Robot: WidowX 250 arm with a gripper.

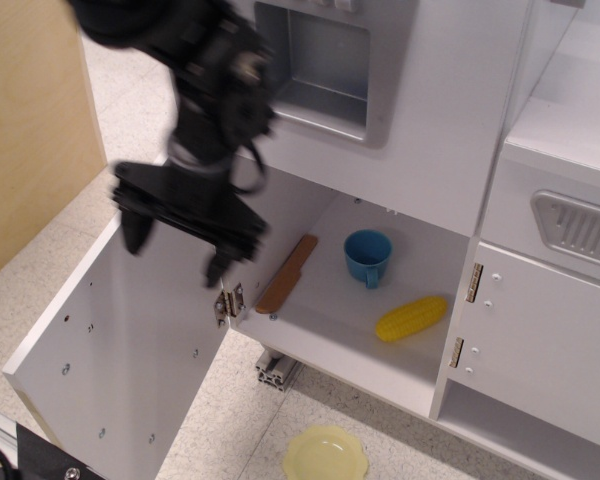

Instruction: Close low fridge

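Observation:
The low fridge is the white lower compartment of the toy kitchen. Its big flat white door stands swung wide open to the left, inner face up toward the camera, on silver hinges. The handle is hidden. Inside lie a wooden toy knife, a blue cup and a yellow corn cob. My black gripper hangs blurred over the open door near its hinge side, fingers spread and empty.
A white panel with a grey dispenser niche sits above the fridge. A narrower white cabinet door with a grey vent is at right. A yellow plate lies on the floor. A wooden board stands at left.

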